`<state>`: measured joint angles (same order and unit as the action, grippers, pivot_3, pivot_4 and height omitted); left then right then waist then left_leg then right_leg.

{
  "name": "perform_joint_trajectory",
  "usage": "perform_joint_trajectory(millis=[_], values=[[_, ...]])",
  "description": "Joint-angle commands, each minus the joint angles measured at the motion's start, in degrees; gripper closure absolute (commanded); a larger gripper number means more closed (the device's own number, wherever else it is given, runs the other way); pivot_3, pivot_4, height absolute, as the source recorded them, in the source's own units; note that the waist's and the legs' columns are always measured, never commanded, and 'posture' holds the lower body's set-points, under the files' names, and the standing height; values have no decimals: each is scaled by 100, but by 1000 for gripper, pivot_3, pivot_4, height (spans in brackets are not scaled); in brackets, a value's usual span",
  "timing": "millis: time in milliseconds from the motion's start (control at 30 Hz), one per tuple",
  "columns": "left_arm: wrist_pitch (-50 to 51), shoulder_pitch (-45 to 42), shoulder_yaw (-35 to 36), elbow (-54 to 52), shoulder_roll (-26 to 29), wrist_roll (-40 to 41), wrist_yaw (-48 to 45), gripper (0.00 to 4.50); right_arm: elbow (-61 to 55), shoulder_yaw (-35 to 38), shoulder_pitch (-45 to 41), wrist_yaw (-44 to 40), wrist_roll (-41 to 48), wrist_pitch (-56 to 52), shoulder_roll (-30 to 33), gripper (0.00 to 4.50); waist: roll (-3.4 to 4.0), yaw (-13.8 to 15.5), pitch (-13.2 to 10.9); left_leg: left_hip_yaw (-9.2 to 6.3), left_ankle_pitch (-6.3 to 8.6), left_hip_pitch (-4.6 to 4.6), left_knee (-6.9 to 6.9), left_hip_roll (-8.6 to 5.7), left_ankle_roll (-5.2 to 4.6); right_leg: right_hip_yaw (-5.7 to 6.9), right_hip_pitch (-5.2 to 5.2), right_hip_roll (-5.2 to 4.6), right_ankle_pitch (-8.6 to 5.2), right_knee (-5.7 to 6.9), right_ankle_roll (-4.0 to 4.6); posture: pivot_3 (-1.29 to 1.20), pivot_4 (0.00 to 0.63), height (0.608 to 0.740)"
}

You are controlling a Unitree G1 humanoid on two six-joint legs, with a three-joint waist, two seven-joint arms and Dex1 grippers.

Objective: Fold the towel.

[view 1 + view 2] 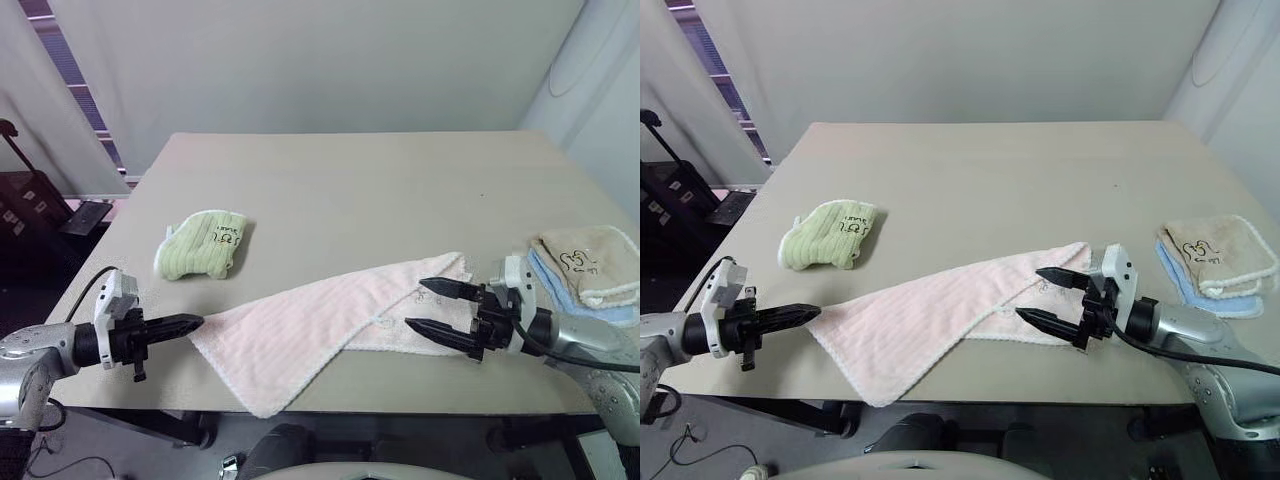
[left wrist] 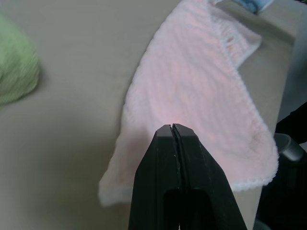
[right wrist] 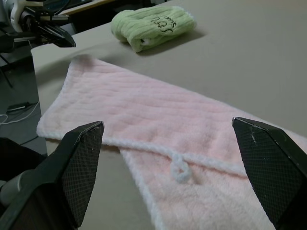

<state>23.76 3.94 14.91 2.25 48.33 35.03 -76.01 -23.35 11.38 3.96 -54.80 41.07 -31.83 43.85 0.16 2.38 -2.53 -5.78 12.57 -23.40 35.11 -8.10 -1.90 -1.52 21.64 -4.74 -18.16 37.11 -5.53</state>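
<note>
The towel (image 1: 330,320) lay half-folded along the desk's (image 1: 350,180) near edge; left hand (image 1: 195,323) pinched shut, empty, right hand (image 1: 432,307) wide, ready to grab.

head stereo + 2 wrist cams

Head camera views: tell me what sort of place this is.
Probably a plain indoor test or lab room: a bare beige table set up with towels, namely the pink towel, a green towel and a beige-and-blue stack, against blank pale walls.
</note>
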Motion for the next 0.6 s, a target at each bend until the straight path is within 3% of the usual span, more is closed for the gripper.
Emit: perform_joint_trajectory(millis=[33, 233, 367, 467, 600], values=[[-360, -206, 21, 173, -55, -119, -85, 4500, 157, -135, -333, -106, -145, 201, -50, 25, -1, -6, 1, 0, 0, 2, 0, 0, 0, 0, 0, 0, 0, 0, 0, 0, 0, 740], [-1074, -439, 12, 771, -276, -244, -420, 4500, 473, -334, -518, -173, -435, 487, -181, 25, -2, -5, 2, 0, 0, 1, -3, 0, 0, 1, 11, 1, 2, 0, 0, 0, 0, 740], [-824, -669, -50, 415, -549, -4, -219, 4500, 349, -170, -368, 71, -359, 443, -388, 25, -5, 23, 4, -1, -1, -1, -3, 0, 1, 5, 12, 3, 4, 4, -3, 0, 0, 740], [-322, -625, -199, -20, -506, 99, -164, 3648, 305, -54, -286, 157, -324, 436, -424, 0, -6, -1, 5, 0, -1, 0, 2, -1, 1, 3, 10, 4, 12, 9, -15, 0, 0, 740], [-65, -478, -342, -544, -400, 36, -68, 2193, 411, 99, -209, 64, -403, 486, -270, 0, -5, -24, 5, 0, -1, 4, 2, -1, 1, -3, 9, 7, 7, 12, -3, 0, 0, 740]])
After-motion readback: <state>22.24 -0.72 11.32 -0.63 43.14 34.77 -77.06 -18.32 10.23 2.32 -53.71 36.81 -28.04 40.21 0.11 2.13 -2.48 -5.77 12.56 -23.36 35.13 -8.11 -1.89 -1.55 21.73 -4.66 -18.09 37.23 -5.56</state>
